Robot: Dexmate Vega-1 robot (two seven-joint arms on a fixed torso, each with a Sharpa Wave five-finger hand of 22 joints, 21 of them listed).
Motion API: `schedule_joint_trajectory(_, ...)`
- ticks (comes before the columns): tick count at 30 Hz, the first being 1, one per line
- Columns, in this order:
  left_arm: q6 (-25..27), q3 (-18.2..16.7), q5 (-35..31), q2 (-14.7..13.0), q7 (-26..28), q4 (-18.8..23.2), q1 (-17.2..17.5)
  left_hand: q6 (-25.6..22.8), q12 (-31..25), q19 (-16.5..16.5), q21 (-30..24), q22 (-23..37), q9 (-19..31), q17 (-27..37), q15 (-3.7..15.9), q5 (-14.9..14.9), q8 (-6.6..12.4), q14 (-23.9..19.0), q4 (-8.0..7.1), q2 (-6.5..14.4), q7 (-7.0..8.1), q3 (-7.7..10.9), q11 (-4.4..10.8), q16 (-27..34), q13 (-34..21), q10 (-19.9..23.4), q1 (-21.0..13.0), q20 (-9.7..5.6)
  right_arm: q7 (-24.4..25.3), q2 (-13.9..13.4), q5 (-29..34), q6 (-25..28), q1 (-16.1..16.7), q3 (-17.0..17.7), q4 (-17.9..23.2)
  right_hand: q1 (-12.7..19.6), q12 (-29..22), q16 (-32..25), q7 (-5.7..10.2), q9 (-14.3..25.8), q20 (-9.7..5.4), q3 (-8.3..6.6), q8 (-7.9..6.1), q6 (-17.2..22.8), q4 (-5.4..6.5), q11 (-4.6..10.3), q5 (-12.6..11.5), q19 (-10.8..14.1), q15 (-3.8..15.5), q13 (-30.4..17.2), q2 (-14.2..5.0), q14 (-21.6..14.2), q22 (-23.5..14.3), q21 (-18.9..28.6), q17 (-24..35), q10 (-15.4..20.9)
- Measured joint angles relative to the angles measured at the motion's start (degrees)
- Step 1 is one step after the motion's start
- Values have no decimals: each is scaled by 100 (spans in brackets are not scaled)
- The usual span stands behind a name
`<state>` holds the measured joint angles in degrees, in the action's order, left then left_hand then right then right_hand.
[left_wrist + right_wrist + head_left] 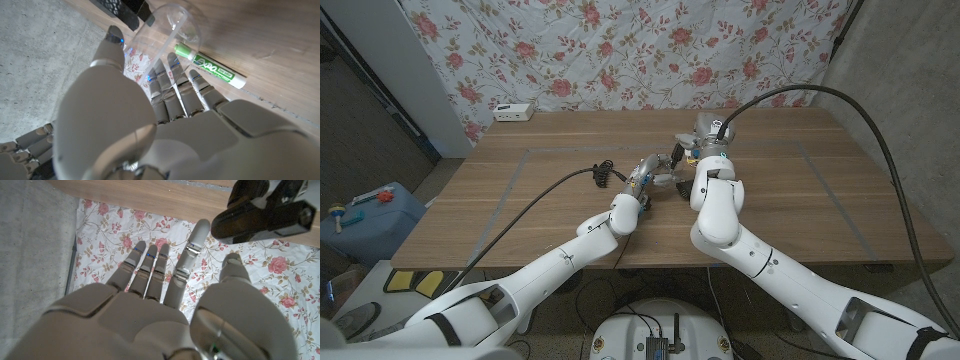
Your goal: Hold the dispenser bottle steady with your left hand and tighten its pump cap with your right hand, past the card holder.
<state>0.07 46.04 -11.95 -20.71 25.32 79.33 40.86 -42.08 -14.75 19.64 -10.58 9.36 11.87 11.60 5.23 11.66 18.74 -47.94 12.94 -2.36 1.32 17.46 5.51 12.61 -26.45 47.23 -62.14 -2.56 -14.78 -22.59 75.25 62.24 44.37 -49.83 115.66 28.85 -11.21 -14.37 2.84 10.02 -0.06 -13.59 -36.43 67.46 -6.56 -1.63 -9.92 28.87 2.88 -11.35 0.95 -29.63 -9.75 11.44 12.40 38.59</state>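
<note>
My left wrist view shows my left hand (150,125) wrapped around the clear bottle (167,37), a green marker (210,66) beside it on the bench (280,45). The bottle's long axis runs away from my palm. My right hand (165,305) is spread, holding nothing.

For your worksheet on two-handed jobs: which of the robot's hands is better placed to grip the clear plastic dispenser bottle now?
The left hand: its fingers already curl against the clear plastic dispenser bottle. The right hand has its fingers spread, holding nothing.

Clear bottle (167,30), green marker (210,66)
</note>
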Motion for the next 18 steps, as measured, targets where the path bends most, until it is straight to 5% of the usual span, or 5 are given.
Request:
schedule_joint_trajectory(9,-39,-11,32,1,33,-23,0,-1,3,0,0,0,0,-16,1,0,-5,1,0,0,-1,0,1,0,-27,0,0,0,26,-238,-65,-126,177,256,300,1,41,137,43,49,38,24,455,-822,-24,-52,0,-129,-42,-27,0,250,0,-55,0,-292)
schedule_joint_trajectory(18,-87,-46,55,12,60,-55,0,-13,15,0,0,0,-1,-18,1,0,-21,1,-1,0,-7,-1,1,-1,-26,0,0,0,270,-575,-873,-573,428,647,713,65,63,235,105,79,6,-9,806,-1451,-104,-61,0,-315,-72,-27,-64,542,0,-66,-16,-649)
